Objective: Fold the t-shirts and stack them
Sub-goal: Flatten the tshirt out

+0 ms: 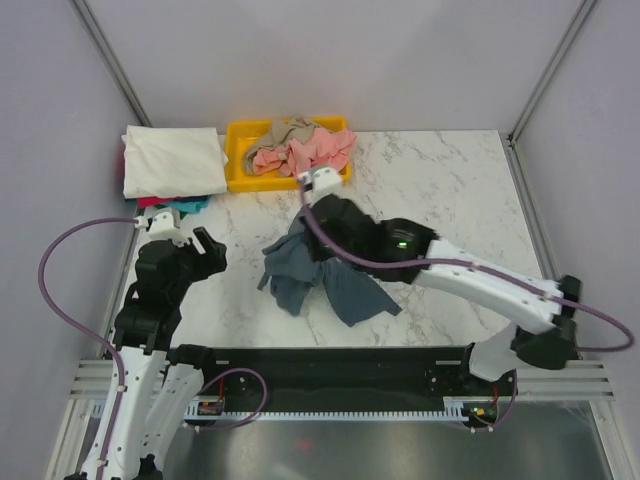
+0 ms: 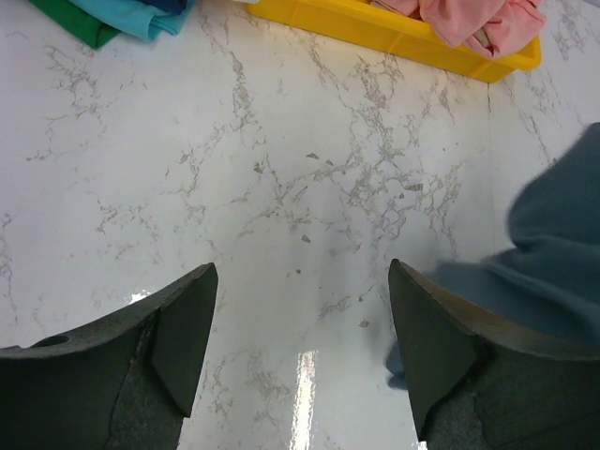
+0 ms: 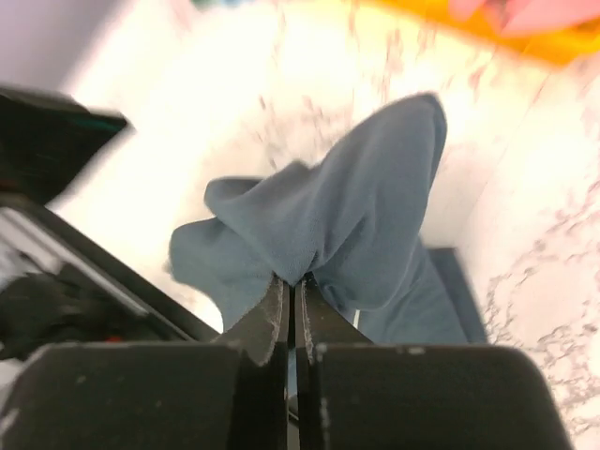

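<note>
The slate-blue t-shirt hangs crumpled over the middle of the marble table. My right gripper is shut on a fold of the shirt and holds it lifted; the right arm reaches across above it. My left gripper is open and empty above bare marble, left of the shirt, whose edge shows at the right of the left wrist view. Salmon-pink and tan shirts lie in the yellow bin. A folded cream-white shirt tops a stack with teal and red layers.
The yellow bin stands at the table's back edge, and it shows in the left wrist view too. The folded stack is at the back left corner. Grey walls with metal posts surround the table. A black rail runs along the near edge.
</note>
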Controlling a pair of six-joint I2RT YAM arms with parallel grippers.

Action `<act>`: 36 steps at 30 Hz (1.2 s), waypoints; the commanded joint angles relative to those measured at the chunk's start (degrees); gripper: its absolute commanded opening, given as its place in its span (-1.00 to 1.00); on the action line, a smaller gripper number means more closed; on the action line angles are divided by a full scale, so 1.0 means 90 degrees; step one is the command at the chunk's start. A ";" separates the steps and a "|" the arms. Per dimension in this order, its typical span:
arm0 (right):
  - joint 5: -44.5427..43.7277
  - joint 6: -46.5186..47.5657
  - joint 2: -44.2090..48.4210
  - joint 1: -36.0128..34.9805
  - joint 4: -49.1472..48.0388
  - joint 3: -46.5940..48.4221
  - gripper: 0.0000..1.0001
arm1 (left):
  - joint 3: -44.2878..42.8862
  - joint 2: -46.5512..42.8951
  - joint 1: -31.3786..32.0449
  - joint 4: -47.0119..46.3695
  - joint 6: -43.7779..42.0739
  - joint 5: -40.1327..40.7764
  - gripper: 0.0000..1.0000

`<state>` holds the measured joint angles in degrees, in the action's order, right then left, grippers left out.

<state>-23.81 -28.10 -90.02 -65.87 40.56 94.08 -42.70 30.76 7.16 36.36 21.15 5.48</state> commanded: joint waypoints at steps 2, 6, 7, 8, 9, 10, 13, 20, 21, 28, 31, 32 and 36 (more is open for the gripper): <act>-0.0489 -0.0119 0.2294 0.1026 0.0581 -0.1023 -0.88 | -0.0012 0.0019 -0.0043 -0.0104 0.0004 0.0036 0.61; -0.0313 -0.0744 0.3262 0.2365 0.1068 -0.2960 0.96 | -0.0012 0.0019 -0.0043 -0.0104 -0.0006 -0.0032 0.61; -0.0381 -0.0910 0.3476 0.2735 0.1157 -0.3282 0.96 | -0.0012 0.0058 -0.0043 -0.0114 -0.0025 -0.0061 0.61; -0.0391 -0.1114 0.3614 0.2874 0.1187 -0.3895 0.96 | -0.0021 0.0068 -0.0043 -0.0114 -0.0035 -0.0090 0.61; -0.0420 -0.1213 0.3760 0.2962 0.1168 -0.4162 0.96 | -0.0031 0.0087 -0.0043 -0.0114 -0.0045 -0.0197 0.59; -0.0430 -0.1311 0.4032 0.3040 0.1148 -0.4377 0.96 | -0.0051 0.0117 -0.0043 -0.0104 -0.0064 -0.0266 0.59; -0.0469 -0.1507 0.4434 0.3051 0.1051 -0.4838 0.96 | -0.0090 0.0156 -0.0043 -0.0114 -0.0123 -0.0569 0.55; -0.0411 -0.1224 0.4533 0.3051 0.0534 -0.5121 0.96 | -0.0149 0.1004 0.0200 -0.0192 0.0013 -0.1906 0.32; -0.0179 -0.1166 0.4524 0.3051 0.0224 -0.5199 0.96 | -0.0158 0.1093 0.0423 -0.0202 0.0130 -0.1956 0.29; -0.0059 -0.1067 0.3792 0.3080 -0.0375 -0.5463 0.96 | -0.0314 0.2010 0.2824 -0.0846 0.0628 -0.1332 0.23; -0.0117 -0.1145 0.3830 0.3255 -0.0590 -0.5658 0.96 | -0.0460 0.2798 0.4425 -0.1304 0.0717 -0.0717 0.23; -0.0137 -0.1204 0.3878 0.3324 -0.0619 -0.5736 0.96 | -0.0480 0.3006 0.4768 -0.1441 0.0717 -0.0638 0.25; -0.0206 -0.1195 0.4220 0.3898 -0.0571 -0.5825 0.97 | -0.0548 0.4226 0.6164 -0.2416 0.0756 -0.0637 0.29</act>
<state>-24.27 -38.28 -54.85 -33.67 37.63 41.74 -45.63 63.51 56.47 23.14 25.67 -3.03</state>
